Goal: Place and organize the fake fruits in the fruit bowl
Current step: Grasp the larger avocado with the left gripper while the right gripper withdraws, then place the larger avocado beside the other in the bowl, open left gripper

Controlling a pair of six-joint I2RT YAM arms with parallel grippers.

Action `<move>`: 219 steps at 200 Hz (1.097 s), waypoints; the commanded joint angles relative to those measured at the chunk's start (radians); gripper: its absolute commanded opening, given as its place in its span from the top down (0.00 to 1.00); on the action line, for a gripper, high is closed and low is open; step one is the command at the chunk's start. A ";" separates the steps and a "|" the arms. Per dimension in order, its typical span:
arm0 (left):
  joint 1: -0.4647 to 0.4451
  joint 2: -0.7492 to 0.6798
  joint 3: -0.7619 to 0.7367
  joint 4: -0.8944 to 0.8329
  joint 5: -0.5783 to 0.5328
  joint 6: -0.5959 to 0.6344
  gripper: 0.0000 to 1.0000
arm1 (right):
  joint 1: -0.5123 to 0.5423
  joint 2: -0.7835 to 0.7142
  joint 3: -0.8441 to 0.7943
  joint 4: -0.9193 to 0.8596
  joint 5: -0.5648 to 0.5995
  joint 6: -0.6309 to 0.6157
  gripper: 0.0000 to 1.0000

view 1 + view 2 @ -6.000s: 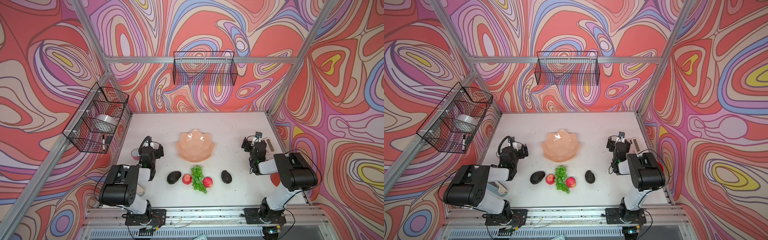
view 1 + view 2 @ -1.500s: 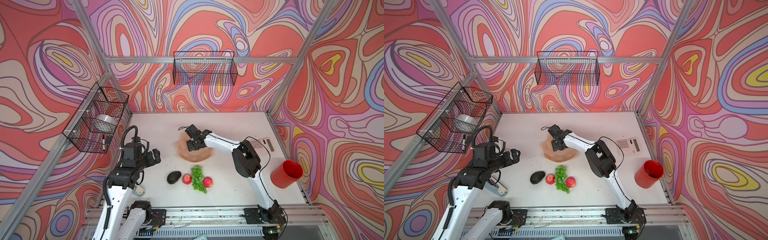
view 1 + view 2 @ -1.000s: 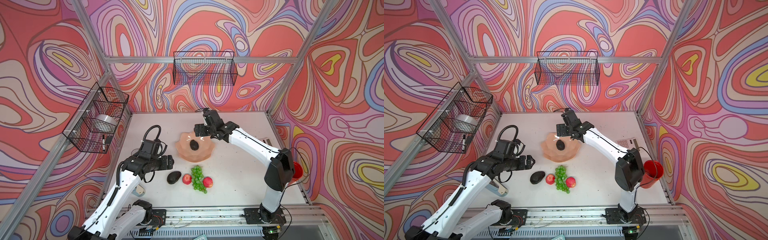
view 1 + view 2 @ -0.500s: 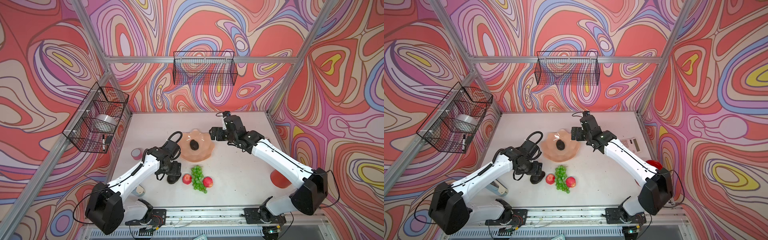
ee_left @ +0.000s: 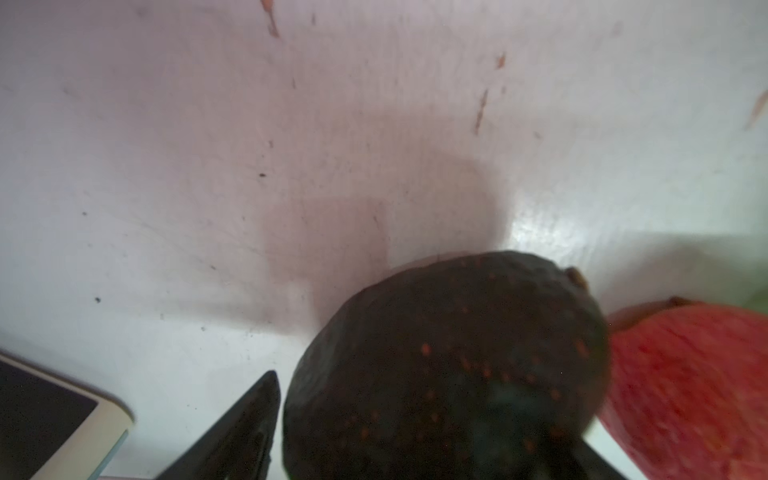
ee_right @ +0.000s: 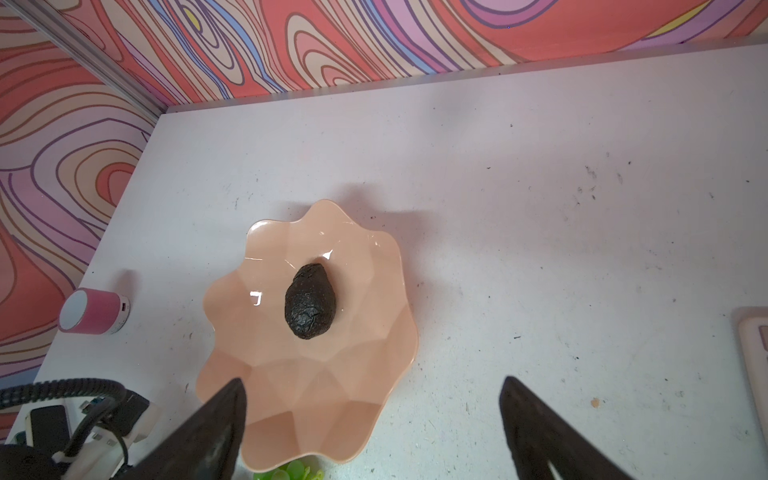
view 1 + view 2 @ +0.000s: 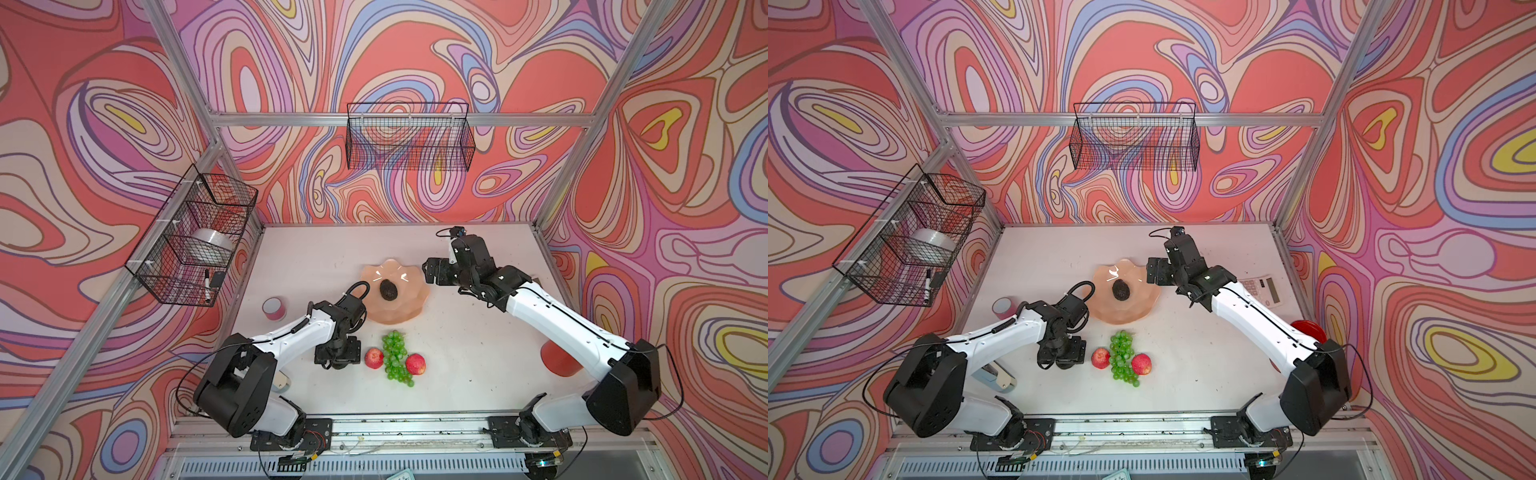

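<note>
The glossy peach-pink bowl with a scalloped rim sits near the middle of the white table. It holds one dark, bumpy avocado, lying alone at its centre. On the left wall a black wire basket holds a silvery roll of tape and a black marker.

In front of the bowl, a long bunch of green grapes lies between a red apple and a second red apple. The second avocado is just beside the first apple, on its left. The left jaws stand around this avocado, one on each side and very close. Whether they already press on it cannot be told. The right jaws are spread wide and hold nothing, hovering just beside the bowl's right rim.

Open table lies behind the bowl, and to the right of the fruit as far as the red cylindrical cup near the right edge. A pink cylinder with a white top stands near the left edge, and a calculator lies near the right.

Six seconds ago both avocados lay on the table. One second ago the right jaws hung over the bowl; they have since drawn off to its right, and the left arm has reached the second avocado.
</note>
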 commanded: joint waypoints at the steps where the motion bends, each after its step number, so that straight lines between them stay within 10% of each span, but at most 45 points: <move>1: -0.003 0.012 -0.005 0.027 0.017 -0.035 0.35 | -0.007 -0.019 -0.005 0.019 0.000 0.000 0.02; 30: -0.003 -0.075 0.029 -0.025 -0.016 -0.027 0.52 | -0.009 -0.012 -0.005 0.017 0.002 0.000 0.02; 91: -0.003 -0.258 0.217 -0.112 -0.037 0.038 0.53 | -0.009 0.013 -0.003 0.014 -0.005 0.006 0.02; 219: 0.040 0.300 0.570 0.091 0.007 0.074 0.51 | -0.009 -0.072 -0.155 -0.056 -0.033 0.025 0.02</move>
